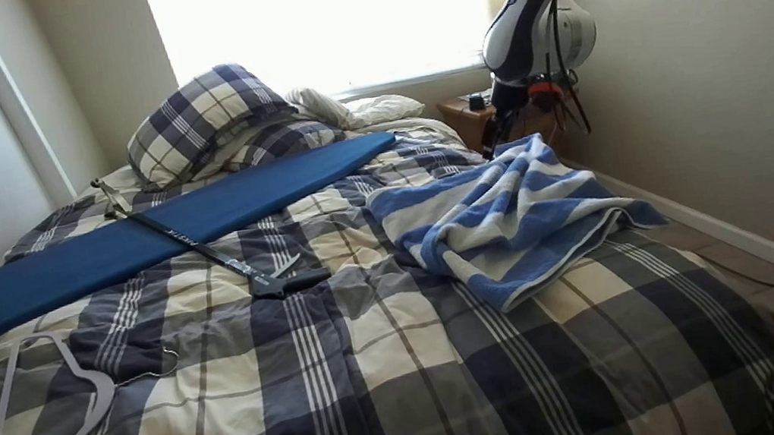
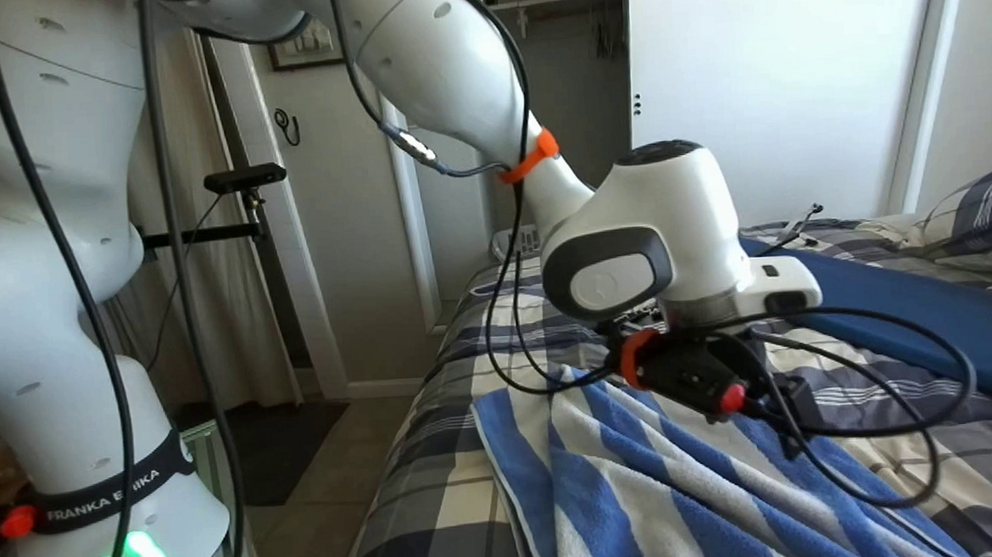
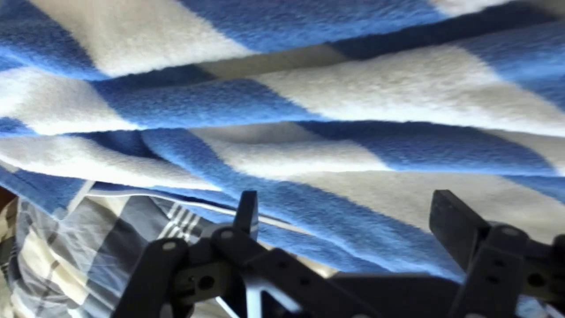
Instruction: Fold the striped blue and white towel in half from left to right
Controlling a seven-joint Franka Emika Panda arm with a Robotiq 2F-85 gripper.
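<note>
Surface: plaid-covered bed (image 1: 399,400). Striped blue and white towel (image 1: 510,222) lies rumpled at its right edge in an exterior view. Robotiq gripper (image 3: 345,206) near towel, fingers spread apart. Blue ironing board (image 1: 260,192) nearer head edge; window (image 1: 327,19) beyond.

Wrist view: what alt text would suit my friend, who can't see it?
A rumpled blue and white towel fills most of the picture, folds running roughly side to side. Open black jaws show along the bottom; plaid bedding lies at lower left.
</note>
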